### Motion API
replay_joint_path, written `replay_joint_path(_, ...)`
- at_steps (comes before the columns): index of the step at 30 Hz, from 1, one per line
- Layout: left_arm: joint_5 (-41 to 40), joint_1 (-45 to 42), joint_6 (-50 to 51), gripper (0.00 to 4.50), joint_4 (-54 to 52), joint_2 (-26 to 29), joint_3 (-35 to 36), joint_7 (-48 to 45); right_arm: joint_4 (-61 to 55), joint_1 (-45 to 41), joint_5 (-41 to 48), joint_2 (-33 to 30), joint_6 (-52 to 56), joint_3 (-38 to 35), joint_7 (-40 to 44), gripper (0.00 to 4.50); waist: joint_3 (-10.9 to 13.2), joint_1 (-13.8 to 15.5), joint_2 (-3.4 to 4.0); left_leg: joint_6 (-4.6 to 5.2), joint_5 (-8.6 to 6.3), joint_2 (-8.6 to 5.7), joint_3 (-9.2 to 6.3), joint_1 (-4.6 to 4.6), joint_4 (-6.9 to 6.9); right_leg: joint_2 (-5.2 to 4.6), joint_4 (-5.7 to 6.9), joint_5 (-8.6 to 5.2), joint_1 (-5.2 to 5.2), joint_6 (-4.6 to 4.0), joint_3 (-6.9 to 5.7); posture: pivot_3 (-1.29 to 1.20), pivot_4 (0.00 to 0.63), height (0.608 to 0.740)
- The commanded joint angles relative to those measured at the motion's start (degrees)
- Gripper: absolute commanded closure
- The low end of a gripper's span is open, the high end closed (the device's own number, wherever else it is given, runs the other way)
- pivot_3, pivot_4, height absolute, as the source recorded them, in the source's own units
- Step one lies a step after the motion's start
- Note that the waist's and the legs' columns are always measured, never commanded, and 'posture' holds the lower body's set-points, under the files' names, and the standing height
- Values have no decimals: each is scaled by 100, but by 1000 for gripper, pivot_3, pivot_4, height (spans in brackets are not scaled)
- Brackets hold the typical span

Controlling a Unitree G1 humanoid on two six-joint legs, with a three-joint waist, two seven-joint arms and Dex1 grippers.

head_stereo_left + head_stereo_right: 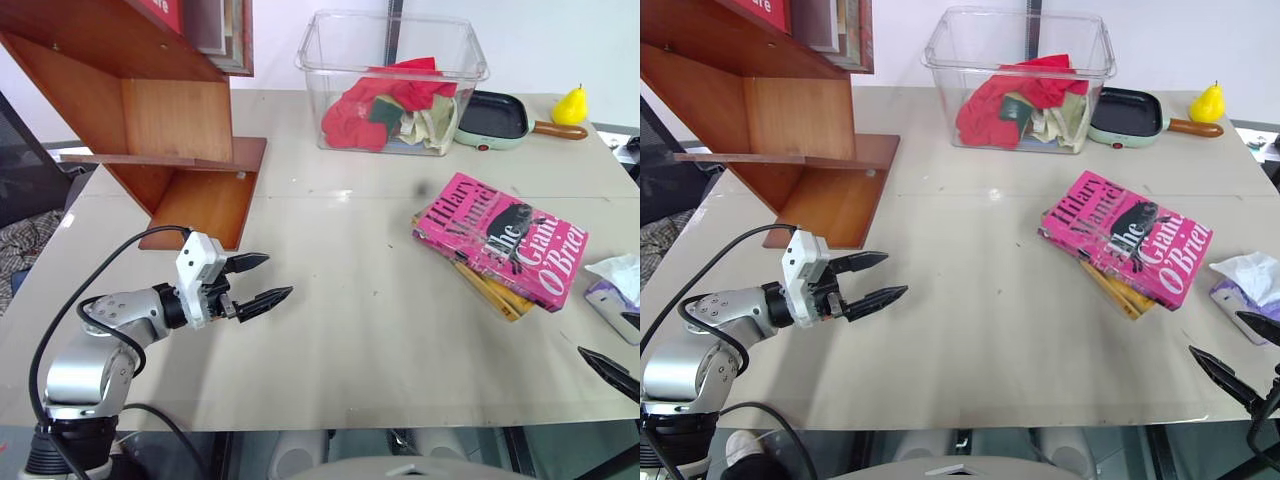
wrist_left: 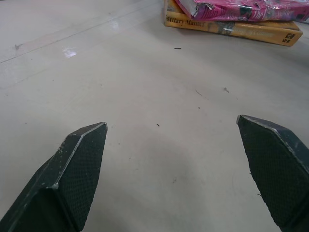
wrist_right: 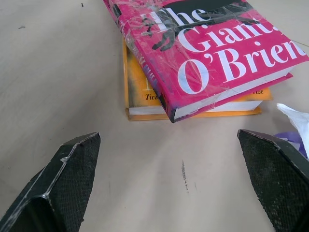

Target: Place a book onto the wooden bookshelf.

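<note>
**Book untouched, right arm nearer**

On the surface's right side, the book (image 1: pixel 503 239) lies flat atop an orange one (image 3: pixel 145 94), long axis running diagonally away to the left. Right gripper (image 3: pixel 178 188) faces it from just short, jaws spread wide, empty. Left gripper (image 1: pixel 255 282), near the bookshelf (image 1: pixel 170 120), jaws likewise released, sits well apart from it. Right arm looks the likelier picker.

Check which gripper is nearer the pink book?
Right. The right gripper sits open just short of the pink book; the left gripper, open, is across the table near the bookshelf.
</note>
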Motion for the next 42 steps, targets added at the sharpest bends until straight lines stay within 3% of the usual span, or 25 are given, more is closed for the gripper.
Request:
replay_joint_path(1,-243,-253,69,53,-226,25,32,29,-126,-323,-125,-100,-30,36,-384,0,1,1,-1,0,0,0,0,0,0,0,0,0,0,0,0,0,150,740)
replay_joint_path(5,-668,-715,469,53,-582,-83,-131,110,-580,-1062,-341,-391,650,140,-1402,0,13,-13,9,1,0,3,6,-4,24,-8,1,2,2,1,-6,0,150,740)
replay_joint_path(10,-982,-1023,733,53,-1189,-59,-352,205,-491,-1915,448,-1018,1728,312,-1585,0,16,-16,5,2,1,0,7,3,23,3,4,2,14,1,-11,0,150,740)
replay_joint_path(13,-1113,-1225,836,0,-1507,-61,-508,268,163,-3113,760,-1591,2569,759,-1964,800,19,-45,4,3,0,0,10,-1,23,8,2,3,12,1,-7,0,150,740)
replay_joint_path(17,-1245,-1529,980,0,-1737,-117,-665,487,1424,-4838,333,-2386,2729,2102,-1835,2785,30,-54,9,6,1,-12,32,2,26,17,3,4,19,0,-7,0,150,740)
replay_joint_path(21,-1387,-1683,1099,0,-1888,-135,-719,670,2821,-6269,-810,-2835,2222,3910,-1364,4463,30,-30,8,5,1,-8,28,0,24,27,4,2,17,-1,-13,0,150,740)
replay_joint_path(24,-1449,-1607,1121,0,-1999,-129,-696,737,4337,-7537,-2089,-2693,1204,5343,-747,4463,33,-61,12,5,1,-10,43,-2,24,24,-3,3,14,0,-5,0,150,740)
replay_joint_path(28,-1395,-1240,1016,0,-2209,-77,-673,732,6226,-8749,-3299,-2308,27,6396,-240,4463,37,-85,17,15,-6,-10,69,-1,24,23,-7,19,7,-18,15,0,150,740)
replay_joint_path(36,-1651,-1168,1284,0,-2603,-116,-619,1284,9158,-10361,-4551,-1585,-1700,6954,-57,4463,42,-67,20,19,-9,-10,82,-7,21,21,-15,33,-1,1,29,0,150,740)
replay_joint_path(39,-1717,-1235,1337,0,-2608,-88,-641,1371,9811,-10671,-4802,-1188,-1945,6987,-77,4463,42,-80,20,19,-8,-10,84,1,23,22,-12,35,4,2,34,0,150,740)
replay_joint_path(42,-1768,-1262,1323,0,-2602,-84,-625,1413,10307,-10806,-4839,-841,-1867,6917,458,4463,42,-104,20,19,-8,-11,88,5,23,23,-5,36,4,2,39,0,150,740)
